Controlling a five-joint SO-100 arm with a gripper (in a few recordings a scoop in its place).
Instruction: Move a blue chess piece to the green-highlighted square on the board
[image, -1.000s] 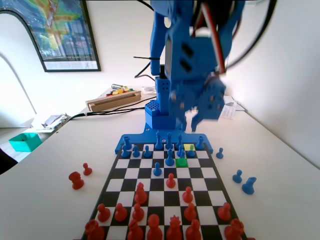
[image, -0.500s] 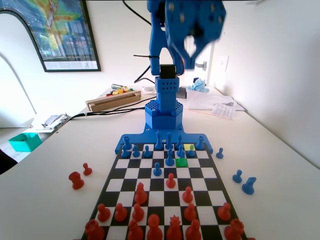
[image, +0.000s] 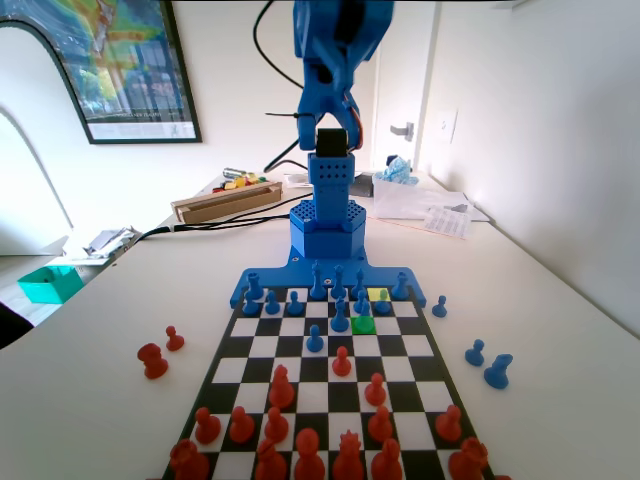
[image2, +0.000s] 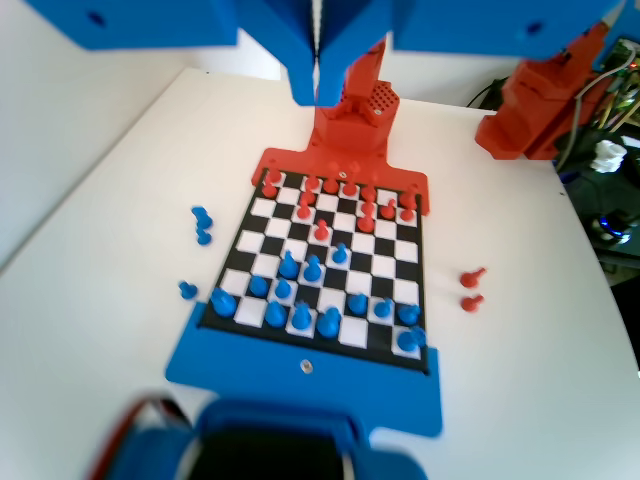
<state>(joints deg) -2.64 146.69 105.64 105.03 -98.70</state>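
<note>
The gripper (image2: 317, 75) has been raised high, fingers clenched and empty. Far below them, the green-highlighted square (image: 363, 324) on the board (image: 325, 372) is occupied; a blue chess piece (image: 361, 302) stands on it, so the move is judged finished.

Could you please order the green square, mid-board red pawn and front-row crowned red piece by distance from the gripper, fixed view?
1. Bright green highlighted square, far end, nearest the raised blue gripper.
2. Small red plastic pawn, mid-board.
3. Red crowned piece, front row.
</note>
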